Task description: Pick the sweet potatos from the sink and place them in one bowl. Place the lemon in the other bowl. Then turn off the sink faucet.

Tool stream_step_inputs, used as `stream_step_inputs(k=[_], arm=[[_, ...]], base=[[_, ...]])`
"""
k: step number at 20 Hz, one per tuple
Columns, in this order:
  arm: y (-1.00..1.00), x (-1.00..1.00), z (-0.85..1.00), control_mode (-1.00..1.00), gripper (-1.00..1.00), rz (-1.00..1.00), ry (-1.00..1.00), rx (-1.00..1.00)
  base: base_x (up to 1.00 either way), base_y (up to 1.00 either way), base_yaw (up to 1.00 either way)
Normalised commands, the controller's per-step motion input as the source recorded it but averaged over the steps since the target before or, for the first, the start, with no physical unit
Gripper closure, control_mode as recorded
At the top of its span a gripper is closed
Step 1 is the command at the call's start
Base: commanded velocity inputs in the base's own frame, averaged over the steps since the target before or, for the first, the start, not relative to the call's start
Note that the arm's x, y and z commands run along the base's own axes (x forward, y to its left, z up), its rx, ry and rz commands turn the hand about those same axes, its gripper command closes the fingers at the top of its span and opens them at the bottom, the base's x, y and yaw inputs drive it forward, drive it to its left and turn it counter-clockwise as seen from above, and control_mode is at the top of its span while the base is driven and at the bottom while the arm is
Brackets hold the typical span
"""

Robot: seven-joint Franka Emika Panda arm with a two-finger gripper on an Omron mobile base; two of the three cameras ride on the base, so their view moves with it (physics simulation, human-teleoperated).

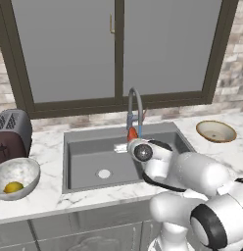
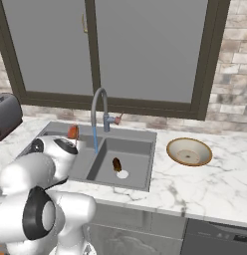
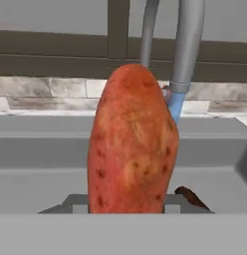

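A: Holding the orange tuber (image 3: 133,144) upright, the gripper (image 1: 133,137) is closed tight on its lower end; in the hand view it stands in the middle of the frame, in front of the faucet (image 3: 185,50).

B: Where does that sit in the base views?

A: In the left base view, the tuber shows as an orange tip at centre frame, just under the faucet's arch (image 1: 135,100) and over the back of the sink (image 1: 79,147). In the right base view it is at centre left (image 2: 72,132), above the sink's left basin.

B: And the brown tuber?

A: Lying in the right basin beside the pale drain (image 2: 122,174), lower centre of the right base view (image 2: 116,164). A blue stream of water (image 2: 95,139) falls from the spout just left of it.

B: The bowls?

A: Tan bowl (image 2: 189,151) on the counter (image 2: 195,184), centre right. Marbled bowl (image 1: 18,171) at lower left of the left base view, with the lemon (image 1: 13,187) in it.

B: Anything in the way?

A: The faucet's neck rises close behind the tuber. A toaster (image 1: 12,135) stands just behind the marbled bowl, and a window (image 1: 118,49) spans the top of the frame.
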Motion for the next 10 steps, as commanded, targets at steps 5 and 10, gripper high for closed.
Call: stream_step_inputs(k=[5, 10], arm=[[0.00, -0.32, 1.00, -1.00, 1.00, -0.01, 0.04, 0.01], [-0.02, -0.59, 0.95, -1.00, 1.00, -0.01, 0.10, 0.00]], base=[[0.00, 0.00, 0.00], [0.00, 0.00, 0.00]])
